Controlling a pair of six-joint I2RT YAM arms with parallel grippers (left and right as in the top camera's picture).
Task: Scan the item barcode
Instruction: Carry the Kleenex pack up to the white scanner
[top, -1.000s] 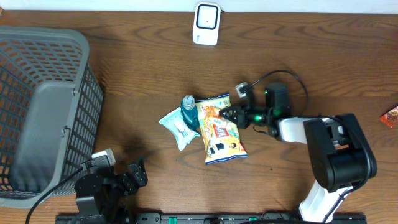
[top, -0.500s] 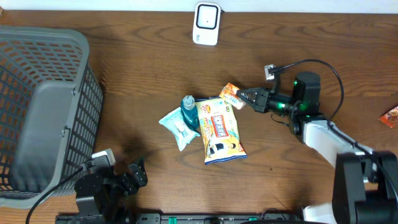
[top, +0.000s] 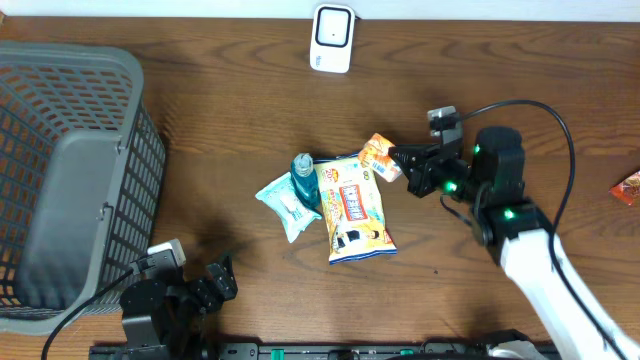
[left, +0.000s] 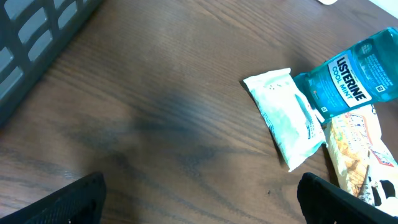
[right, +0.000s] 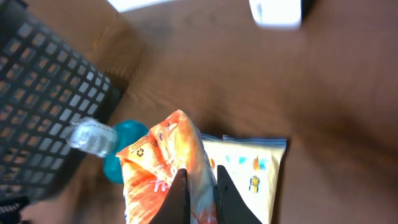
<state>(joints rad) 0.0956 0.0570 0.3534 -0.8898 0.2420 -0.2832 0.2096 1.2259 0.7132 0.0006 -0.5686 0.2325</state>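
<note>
**One packet in the pincer, scanner well ahead of it**

One orange snack packet (top: 378, 156) is pinched by its edge in the right pincer (top: 398, 160). The jaws are closed nearly flat on the film, and the packet sticks out past the tips, clear of the table. The left pincer (top: 215, 283) is spread wide and has nothing in it. It rests far behind and to the left of the working one.

The step in hand looks like the carry to the white scanner (top: 332, 38), which sits well ahead of the right pincer's tips and off to their left. To do it well, keep the pinch firm, since only a thin margin of crinkly film is held and the packet can swing or slip. Its barcode cannot be made out in any view, so the wrist will probably need to roll until the printed code faces the scanner's window. Travel above the pile so the dangling end does not drag across it, and present the packet flat and unhurried.

Counted from the right pincer:
- One yellow snack bag (top: 355, 210) just below and left of the tips.
- One blue mouthwash bottle (top: 303, 180) beyond that bag.
- One white pouch (top: 283, 200) touching the bottle.
- One grey basket (top: 135, 75) far to the left.
- One small red packet (top: 628, 186) far to the right, at the table's right edge.
- One scanner.
- Two pincers.
</note>
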